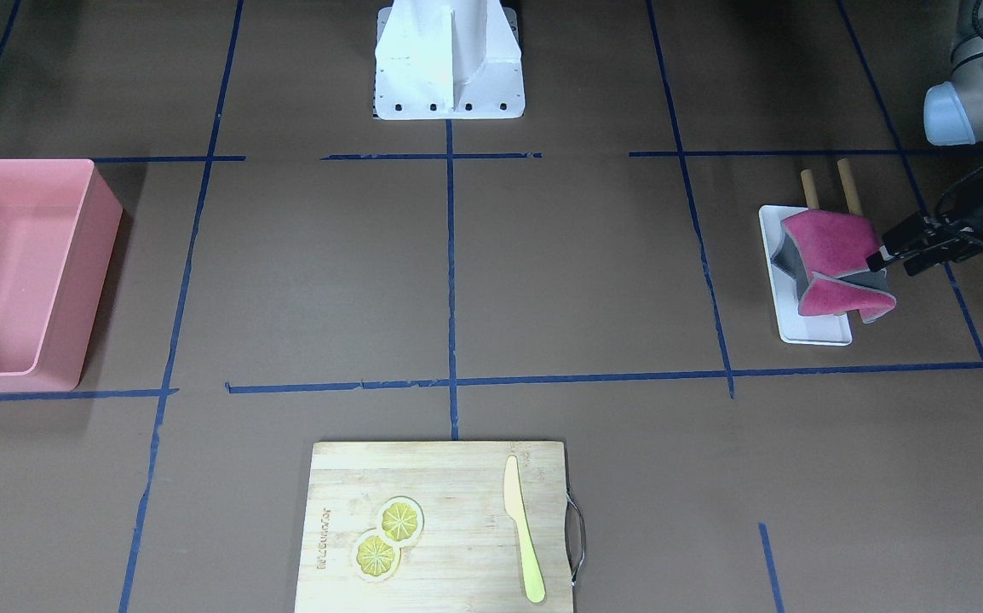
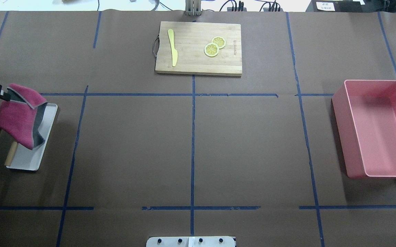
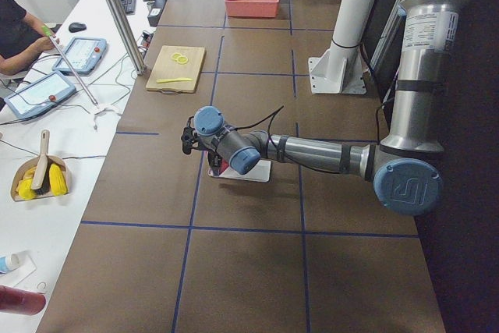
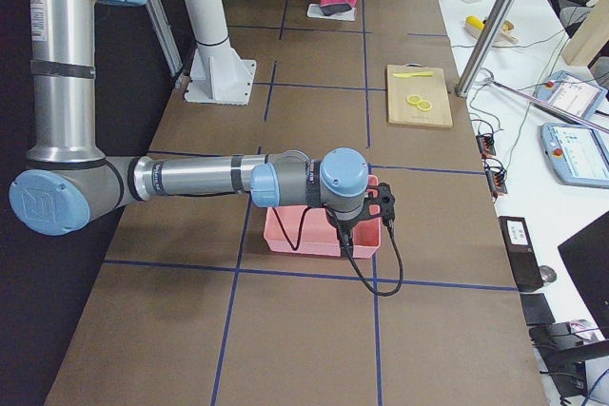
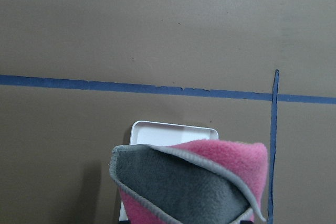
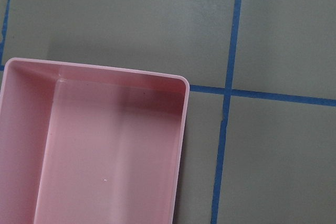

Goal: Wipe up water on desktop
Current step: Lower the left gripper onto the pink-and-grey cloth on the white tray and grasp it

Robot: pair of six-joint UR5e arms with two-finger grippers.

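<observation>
Matte dark-brown desktop [image 1: 585, 272], gridded with blue tape lines [image 1: 451, 281]; left gripper [image 1: 882, 253] is closing on a pink-and-grey cloth [image 1: 828, 243].

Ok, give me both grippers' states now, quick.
Left gripper: jaws still mostly open, closing on the pink-and-grey cloth.
Right gripper: open; it shows only in the side view, above the pink bin.

- Left arm of silver-grey metal tubes [image 3: 312, 151]: round joint housings with light-blue caps; the large cap at lower right of the left-side view bears a pale logo.
- White printed label [image 3: 418, 30] on the upright tube, upper right.
- Black two-finger left gripper [image 1: 888, 255], thin black wires trailing.
- Right arm of silver-grey tubes [image 4: 190, 178]: blue caps, looping black cable [image 4: 381, 268].
- White pedestal base [image 1: 449, 64], top centre: dark screw holes along its foot.
</observation>
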